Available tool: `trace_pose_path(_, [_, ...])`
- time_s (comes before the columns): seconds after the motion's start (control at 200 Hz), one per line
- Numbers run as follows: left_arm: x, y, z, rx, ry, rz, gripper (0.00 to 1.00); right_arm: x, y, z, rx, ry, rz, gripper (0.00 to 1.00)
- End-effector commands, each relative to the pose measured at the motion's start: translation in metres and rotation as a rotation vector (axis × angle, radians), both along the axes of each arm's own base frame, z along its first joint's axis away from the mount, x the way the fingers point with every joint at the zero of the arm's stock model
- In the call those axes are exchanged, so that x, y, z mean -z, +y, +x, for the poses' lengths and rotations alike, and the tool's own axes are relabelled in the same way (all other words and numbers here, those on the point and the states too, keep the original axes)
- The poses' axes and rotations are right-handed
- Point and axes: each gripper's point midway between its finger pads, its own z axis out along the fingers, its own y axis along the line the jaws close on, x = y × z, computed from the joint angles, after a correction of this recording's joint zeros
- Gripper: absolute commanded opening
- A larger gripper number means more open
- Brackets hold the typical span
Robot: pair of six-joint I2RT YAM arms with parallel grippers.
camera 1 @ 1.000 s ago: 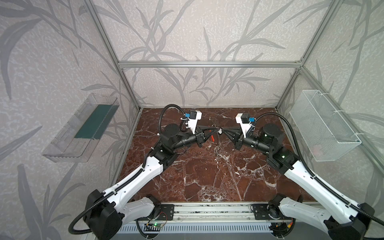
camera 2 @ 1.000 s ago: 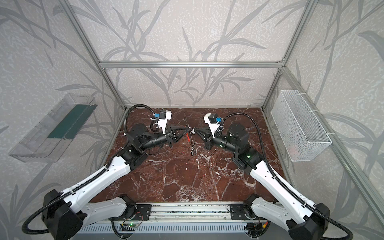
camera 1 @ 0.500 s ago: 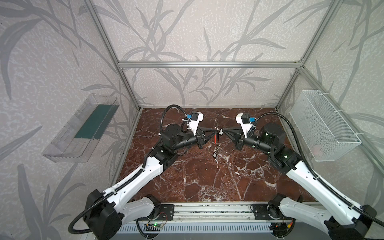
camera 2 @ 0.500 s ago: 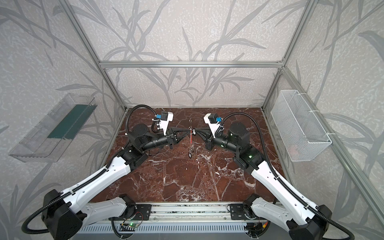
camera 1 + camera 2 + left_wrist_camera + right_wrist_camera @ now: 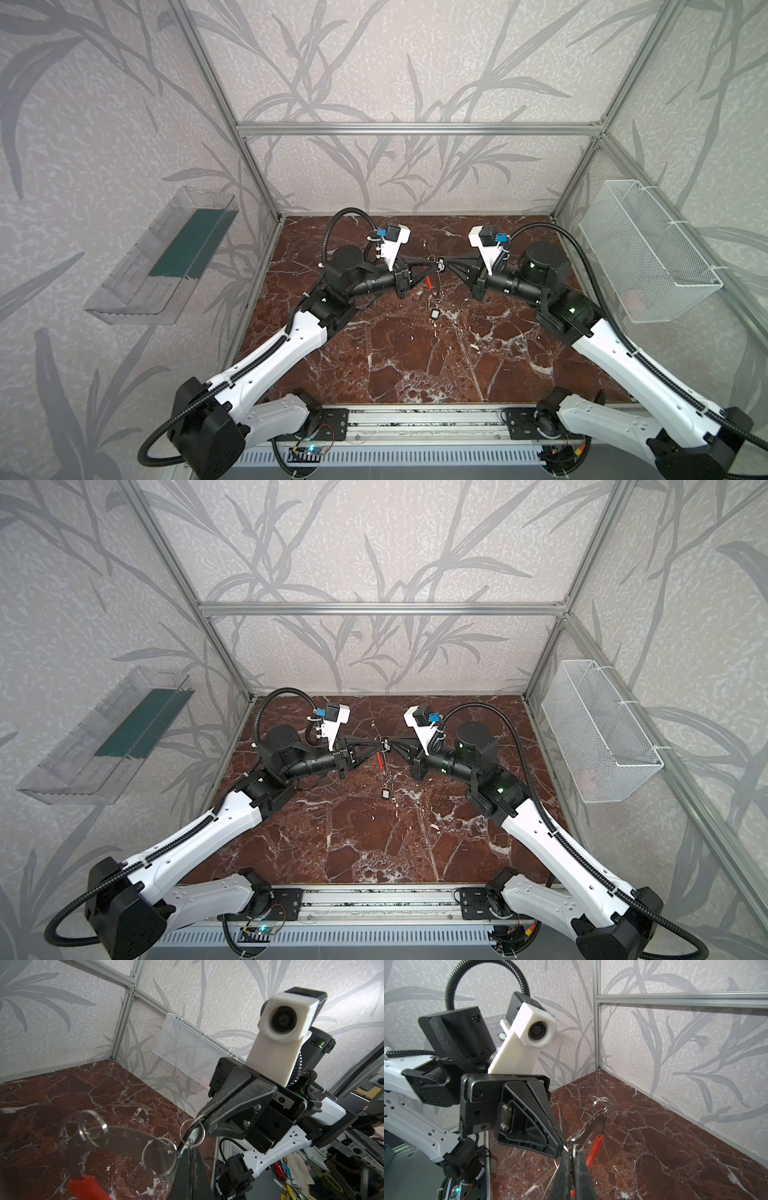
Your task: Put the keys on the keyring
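Where the left gripper (image 5: pixel 187 1153) clenches the large flat grey keyring with its red arc (image 5: pixel 124 1135), low in the left wrist frame, the right gripper (image 5: pixel 200 1121) pinches a small silvery split ring (image 5: pixel 192 1132) at the band's end; 2 more rings (image 5: pixel 93 1128) already sit on it. 1 black-tagged key (image 5: pixel 435 313) shows just below centre in a top view. Judged step: threading the 3rd key; next, feed that ring along the band without twisting.

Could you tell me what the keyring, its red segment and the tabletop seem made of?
Keyring: flat grey band with punched holes, dull sheen, metal or plastic. Red segment: matte, slightly fuzzy, probably a foam or rubber sleeve. Tabletop: glossy red-brown with white veins, marble or a marble-look print.
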Motion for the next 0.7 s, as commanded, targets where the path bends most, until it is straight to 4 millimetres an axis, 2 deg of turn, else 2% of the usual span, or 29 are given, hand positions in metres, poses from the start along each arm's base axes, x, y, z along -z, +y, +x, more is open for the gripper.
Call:
trace_pose_path(0.0, [-0.006,0.005,0.001,-0.042,-0.024,0.021,0.18,-0.023,-0.005,0.002,0.024,-0.067,0.011,0.0])
trace_pose_path(0.05, [-0.007,0.01,0.003,-0.076,-0.038,0.029,0.28,-0.02,-0.006,0.003,0.032,-0.063,-0.005,0.0])
trace_pose_path(0.24, [-0.005,0.031,0.01,-0.203,-0.071,0.064,0.41,-0.003,-0.006,0.01,0.05,-0.03,-0.076,0.0])
trace_pose_path(0.29, [-0.004,0.038,0.012,-0.243,-0.073,0.073,0.56,0.002,-0.006,0.014,0.059,-0.016,-0.097,0.0])
trace_pose_path(0.375, [-0.001,0.054,0.018,-0.343,-0.072,0.09,0.74,0.013,-0.003,0.023,0.072,0.004,-0.139,0.0])
trace_pose_path(0.485, [-0.001,0.074,0.018,-0.44,-0.083,0.096,0.89,0.026,0.004,0.034,0.069,0.022,-0.176,0.0])
trace_pose_path(0.605, [-0.002,0.093,0.011,-0.513,-0.093,0.098,0.99,0.046,0.015,0.049,0.063,0.055,-0.228,0.0])
trace_pose_path(0.695, [-0.001,0.106,0.005,-0.554,-0.098,0.115,0.99,0.063,0.025,0.065,0.068,0.093,-0.265,0.0])
